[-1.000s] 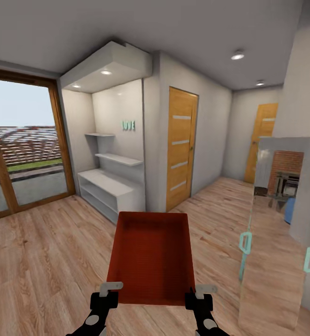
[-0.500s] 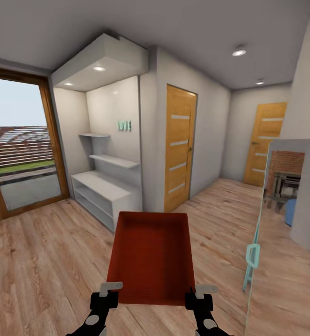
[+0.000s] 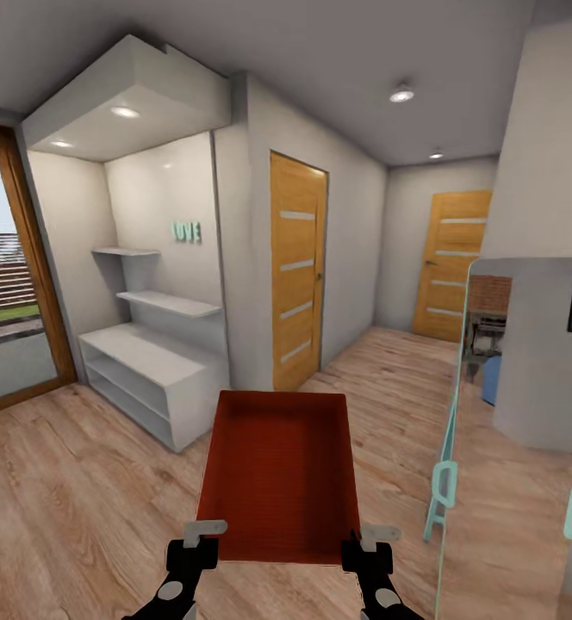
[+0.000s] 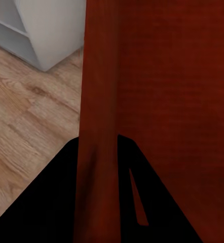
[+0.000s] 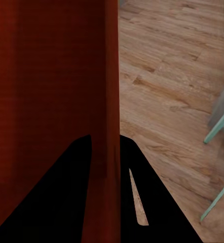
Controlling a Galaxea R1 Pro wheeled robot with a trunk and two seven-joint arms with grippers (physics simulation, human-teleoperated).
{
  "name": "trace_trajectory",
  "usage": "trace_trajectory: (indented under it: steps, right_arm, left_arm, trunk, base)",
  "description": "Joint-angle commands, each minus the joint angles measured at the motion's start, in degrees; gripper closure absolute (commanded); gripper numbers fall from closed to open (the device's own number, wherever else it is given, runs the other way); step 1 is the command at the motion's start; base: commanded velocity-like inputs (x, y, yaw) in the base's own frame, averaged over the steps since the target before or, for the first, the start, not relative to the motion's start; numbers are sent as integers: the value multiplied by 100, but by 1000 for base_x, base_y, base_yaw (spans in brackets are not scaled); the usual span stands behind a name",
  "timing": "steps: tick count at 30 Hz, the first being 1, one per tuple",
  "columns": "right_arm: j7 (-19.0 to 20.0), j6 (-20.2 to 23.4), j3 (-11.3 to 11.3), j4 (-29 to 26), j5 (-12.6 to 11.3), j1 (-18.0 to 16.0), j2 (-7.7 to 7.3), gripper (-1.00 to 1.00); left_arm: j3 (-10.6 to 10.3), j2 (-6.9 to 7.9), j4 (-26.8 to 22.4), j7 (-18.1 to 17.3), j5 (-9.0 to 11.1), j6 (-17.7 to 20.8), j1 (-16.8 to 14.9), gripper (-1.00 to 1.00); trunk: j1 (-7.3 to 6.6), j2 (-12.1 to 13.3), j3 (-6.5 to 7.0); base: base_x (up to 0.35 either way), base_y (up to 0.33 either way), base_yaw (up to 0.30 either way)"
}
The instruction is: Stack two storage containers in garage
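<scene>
Nearest the head camera, the left gripper (image 3: 202, 536) and the right gripper (image 3: 365, 541) each clamp a side wall of one orange-red storage container (image 3: 279, 474), one at each near corner. In the left wrist view the left gripper's (image 4: 99, 167) dark fingers (image 4: 56, 202) sit on either side of the bin's thin wall (image 4: 99, 101), closed on it. In the right wrist view the right gripper's (image 5: 106, 167) fingers (image 5: 142, 192) pinch the opposite wall (image 5: 111, 76) the same way. The container is held out in front of the robot above the light wood-plank floor (image 3: 71, 508), its open top facing up and its long side pointing away.

Just beyond its far-left corner stands a white low shelf unit (image 3: 152, 370) set in an alcove, with two wall shelves (image 3: 167, 301) above and small teal letters (image 3: 187, 231) on the wall. At the right, close by, is a standing mirror with teal legs (image 3: 443, 482). Past the alcove is a wooden door with frosted strips (image 3: 296, 271), shut. At the far left a wood-framed glass door (image 3: 10, 301) looks outdoors. Farthest off, at the hallway's end, is a second wooden door (image 3: 450, 263)
</scene>
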Motion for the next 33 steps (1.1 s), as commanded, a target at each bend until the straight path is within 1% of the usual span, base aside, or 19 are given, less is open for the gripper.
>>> trace_trajectory:
  steps: [1, 8, 10, 33]
  right_arm:
    - [75, -88, -113, -331, 103, -10, 0, 100]
    - [75, -88, -113, -331, 104, -10, 0, 100]
    - [75, -88, -113, -331, 105, -10, 0, 100]
    - [75, -89, -113, -331, 106, -10, 0, 100]
  left_arm:
    - [-3, 12, 13, 63, 30, -10, -1, 100]
    - [-3, 12, 13, 63, 30, -9, -1, 100]
    - [-3, 12, 13, 63, 30, -9, -1, 100]
    - [-3, 12, 13, 63, 32, -9, -1, 100]
  trunk:
    - [5, -8, -11]
    - [5, -8, -11]
    - [5, -8, -11]
    - [5, -8, -11]
  base:
    - [323, 0, -267]
    - [323, 0, -259]
    - [323, 0, -127]
    - [323, 0, -7]
